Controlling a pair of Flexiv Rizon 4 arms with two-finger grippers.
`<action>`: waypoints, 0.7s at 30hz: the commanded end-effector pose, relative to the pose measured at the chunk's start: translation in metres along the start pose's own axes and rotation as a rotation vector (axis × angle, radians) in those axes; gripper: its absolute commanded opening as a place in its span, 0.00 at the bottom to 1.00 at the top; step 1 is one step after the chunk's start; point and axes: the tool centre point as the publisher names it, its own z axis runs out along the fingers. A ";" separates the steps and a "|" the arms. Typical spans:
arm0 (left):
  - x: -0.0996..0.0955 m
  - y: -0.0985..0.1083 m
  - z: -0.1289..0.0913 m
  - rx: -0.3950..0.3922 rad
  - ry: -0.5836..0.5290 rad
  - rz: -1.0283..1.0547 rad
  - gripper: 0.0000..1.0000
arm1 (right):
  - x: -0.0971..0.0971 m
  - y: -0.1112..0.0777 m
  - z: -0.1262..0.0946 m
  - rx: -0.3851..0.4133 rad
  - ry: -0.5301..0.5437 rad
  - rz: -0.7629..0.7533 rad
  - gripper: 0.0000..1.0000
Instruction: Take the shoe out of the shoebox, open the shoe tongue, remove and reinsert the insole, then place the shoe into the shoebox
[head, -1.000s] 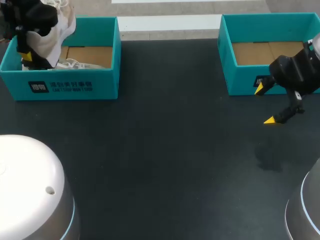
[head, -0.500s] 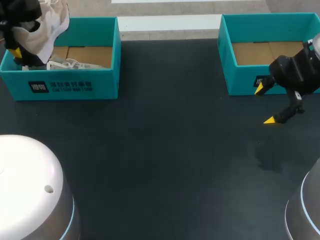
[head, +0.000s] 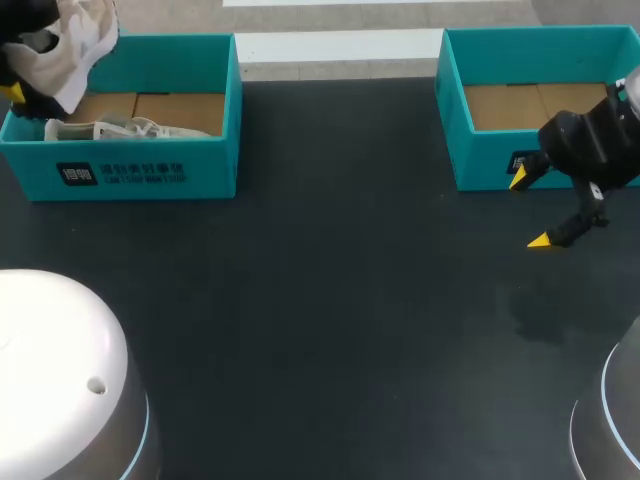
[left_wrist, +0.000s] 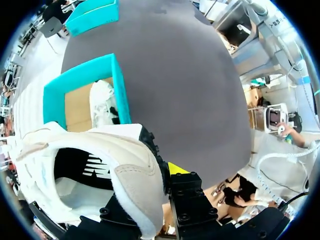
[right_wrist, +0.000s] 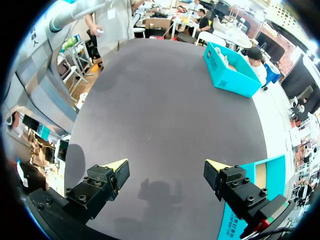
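1. Since a second ago our left arm has carried the white sneaker (head: 70, 40) sideways to the left; it hung over the left shoebox (head: 150, 170) then, and now it is above that box's far left corner, clear of the rim; our right arm has not shifted.
2. Our left gripper (left_wrist: 159, 175) grips the sneaker at the heel; one yellow fingertip (left_wrist: 176, 167) presses the outside of the heel collar, and the other finger is hidden inside the shoe, so we judge the fingers are pinching the heel wall between them.
3. From the left wrist the sneaker's opening faces the camera, with the toe pointing away over the box; a second sneaker (head: 130, 128) lies on its side on the cardboard floor of the left shoebox.
4. Our right gripper (head: 530, 210) hovers above the dark table (head: 330, 300), just in front of the right shoebox (head: 490, 165); its fingers are spread wide with nothing between them.
5. We judge the step in hand is taking the shoe out; to do it well we would keep the pinch firm on the heel, since the toe hangs free and may swing; we would carry it over the box's near wall with height to spare, set it sole down on the open table between the boxes, and leave the tongue facing our right gripper for the next step.
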 end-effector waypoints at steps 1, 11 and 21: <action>-0.044 0.012 0.013 -0.053 -0.002 -0.060 0.00 | 0.000 0.000 0.001 0.003 0.001 0.001 1.00; -0.104 0.045 0.029 -0.019 -0.073 -0.058 0.00 | 0.000 0.000 0.001 0.003 0.001 0.001 1.00; -0.124 0.059 0.011 -0.058 -0.097 -0.012 0.00 | 0.000 0.000 0.001 0.003 0.001 0.001 1.00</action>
